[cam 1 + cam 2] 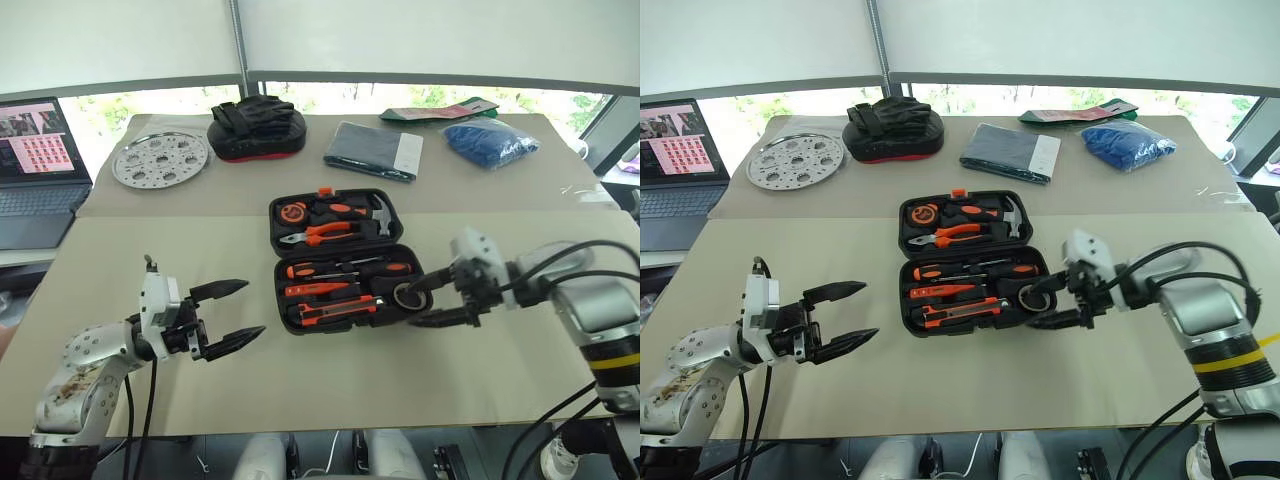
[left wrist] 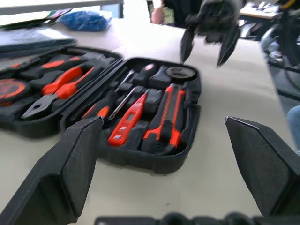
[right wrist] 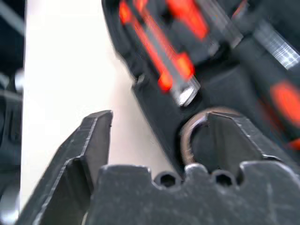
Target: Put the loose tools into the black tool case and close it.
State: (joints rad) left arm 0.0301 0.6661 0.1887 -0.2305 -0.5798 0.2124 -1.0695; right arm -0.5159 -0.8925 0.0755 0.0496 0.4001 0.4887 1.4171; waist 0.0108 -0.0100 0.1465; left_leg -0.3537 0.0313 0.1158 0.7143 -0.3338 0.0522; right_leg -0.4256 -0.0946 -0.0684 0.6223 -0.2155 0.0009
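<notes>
the black tool case (image 1: 340,262) lies open mid-table, loose tools seated inside. the right gripper (image 1: 428,300), jaws spread, straddles the tape roll (image 1: 408,295) at the case's right corner. the left gripper (image 1: 238,312), jaws spread, waits left of the case. withdrawing carelessly could snag the roll out, blocking the lid.

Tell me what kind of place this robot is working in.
Likely an indoor lab or test room set up for robot trials: a long covered table strewn with unrelated props, an open laptop at its left edge, and a wide window with greenery outside.
</notes>
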